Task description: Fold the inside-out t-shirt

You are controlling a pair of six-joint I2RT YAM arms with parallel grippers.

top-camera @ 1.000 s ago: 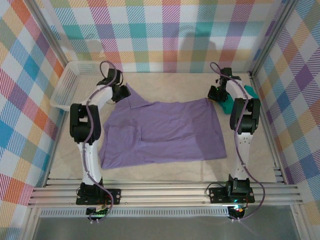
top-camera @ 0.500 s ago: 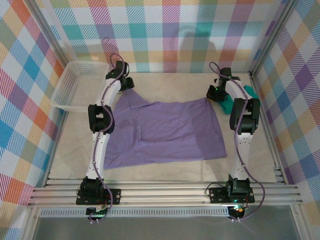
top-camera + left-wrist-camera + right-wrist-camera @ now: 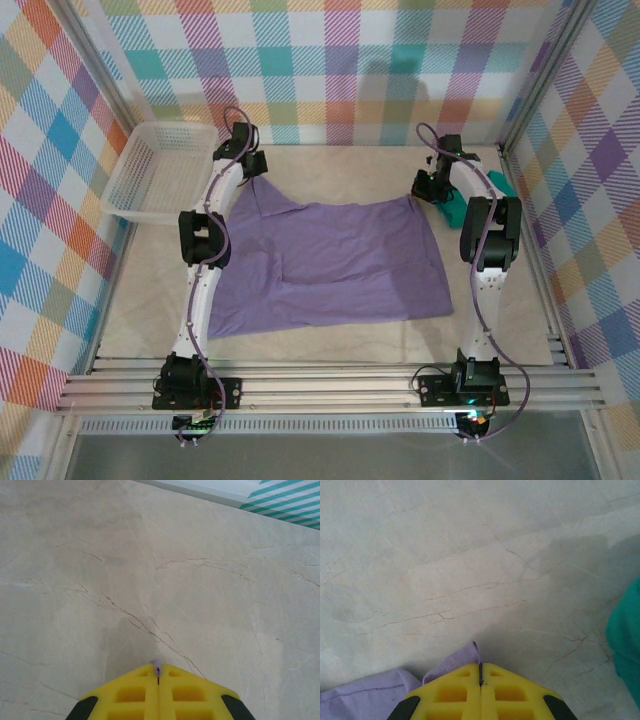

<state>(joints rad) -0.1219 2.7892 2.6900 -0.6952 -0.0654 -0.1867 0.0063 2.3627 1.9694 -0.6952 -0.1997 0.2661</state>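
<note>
Pinching, top view: the inside-out t-shirt (image 3: 330,260) lies spread on the surface (image 3: 340,165) between the two arms. The left jaws sit at its far-left corner and the right jaws at its far-right corner.
Lay of cloth, top view: mostly flat, with a raised flap near the far-left corner and a crease line across the left half.
Neighbours, top view: a white basket (image 3: 120,195) stands at the far left, apart from the shirt. A teal garment (image 3: 497,185) lies just beside the right arm, near the shirt's far-right corner.
Left wrist view: the left jaws are pressed together on the t-shirt (image 3: 156,664), and only a sliver of lavender cloth peeks out at their tip, with bare surface (image 3: 150,555) beyond. This looks like a thin bite.
Right wrist view: the right jaws are pressed together on a corner of the t-shirt (image 3: 451,662), which trails off to the lower left. The teal garment (image 3: 625,630) shows at the right edge, not touching the shirt.
Step in hand, judged: both far corners are pinched, ready to be lifted and carried toward the near hem for a first fold.
Doing it well: raise both arms together and level so the far edge stays taut between them. Go gently on the left, where the shallow grip could slip.
Watch for: keep the right side's path off the teal garment, and let the left flap fall flat before laying the edge down.
Landing: match the far edge to the near hem, then release.
</note>
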